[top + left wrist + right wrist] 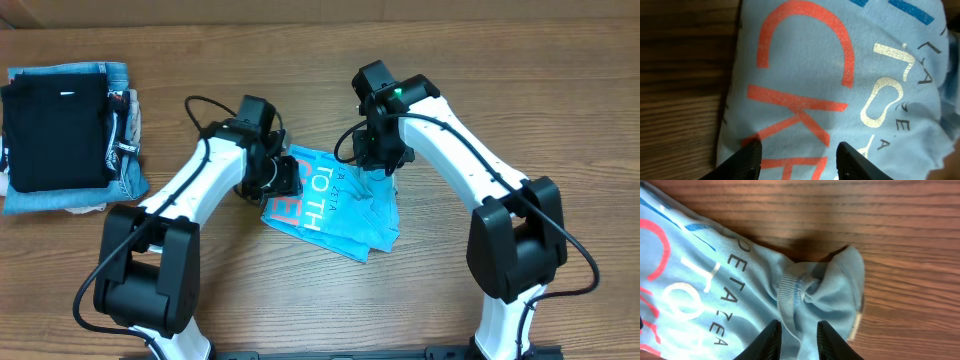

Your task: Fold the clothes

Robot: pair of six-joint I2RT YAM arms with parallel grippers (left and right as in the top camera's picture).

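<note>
The clothes, a light blue T-shirt (330, 205) with coral and white lettering, lie folded into a small slanted rectangle at the table's middle. My left gripper (275, 175) hovers at the shirt's left edge. In the left wrist view it (799, 162) stands open, its black fingers (747, 160) wide apart over the flat coral print (800, 75). My right gripper (380, 160) is at the shirt's far right corner. In the right wrist view its jaws (799, 340) are slightly parted, with a bunched fold of ribbed collar cloth (815, 287) lying loosely between and ahead of them.
A stack of folded garments, black (55, 135) on top of denim blue (125, 180), sits at the table's far left. Bare wooden tabletop (560, 90) surrounds the shirt. Both arm bases stand at the near edge.
</note>
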